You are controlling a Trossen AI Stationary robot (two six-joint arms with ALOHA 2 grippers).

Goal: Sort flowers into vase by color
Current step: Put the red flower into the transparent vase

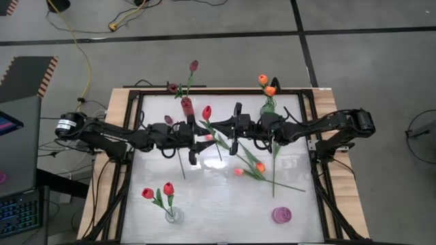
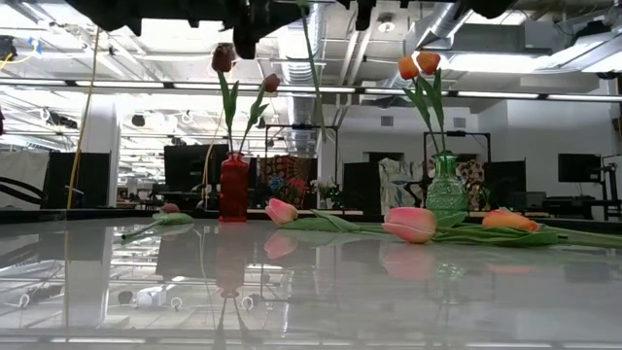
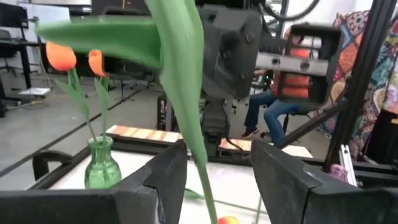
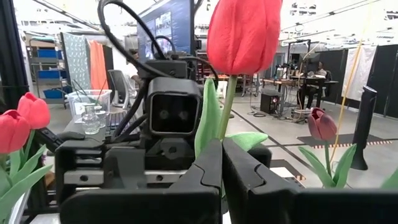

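- Above the glossy white worktop (image 1: 218, 204), the right gripper (image 4: 221, 163) has its dark fingers pinched on a red tulip's (image 4: 244, 34) thin green stem.
- The left gripper (image 3: 217, 174) stands spread either side of that stem, gripping nothing.
- Pink and orange tulips (image 1: 253, 167) lie flat mid-worktop.
- Ribbed green glass vase (image 2: 446, 192) holds two orange tulips.

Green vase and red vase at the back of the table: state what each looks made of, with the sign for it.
Green vase: looks like clear tinted glass, glossy; the orange tulips' stems and the room show through its ribbed wall. Red vase: probably glass or glazed ceramic, glossy, but too deep in colour to tell which; nothing shows through it.
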